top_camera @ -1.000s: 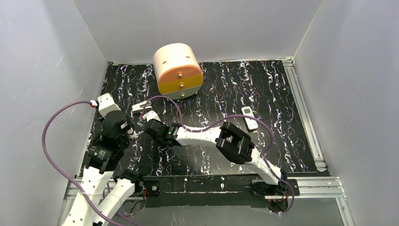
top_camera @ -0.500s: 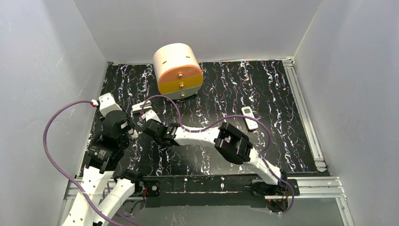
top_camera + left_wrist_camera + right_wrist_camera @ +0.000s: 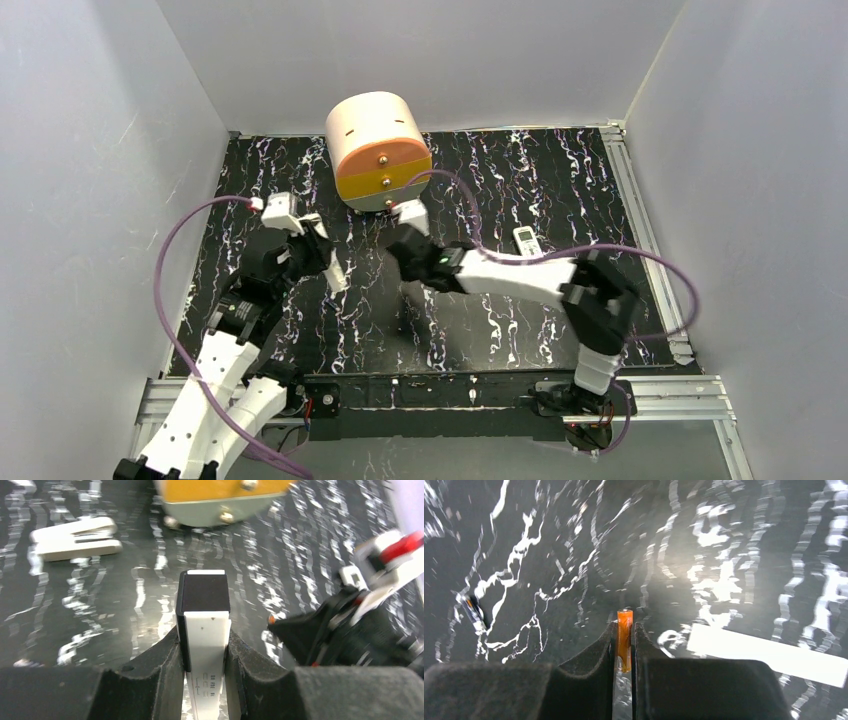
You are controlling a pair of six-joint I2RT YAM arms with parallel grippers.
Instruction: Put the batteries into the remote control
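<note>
Battery (image 3: 624, 640) pinched in right gripper (image 3: 625, 628); left gripper (image 3: 204, 636) clamps white remote control; another handset lies at three o'clock.

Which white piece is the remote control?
From the round orange-fronted box at the back, look left and nearer. The remote control is held up there. It is the long, narrow white bar in the left gripper, unlike the short, round-ended handset on the table.
</note>
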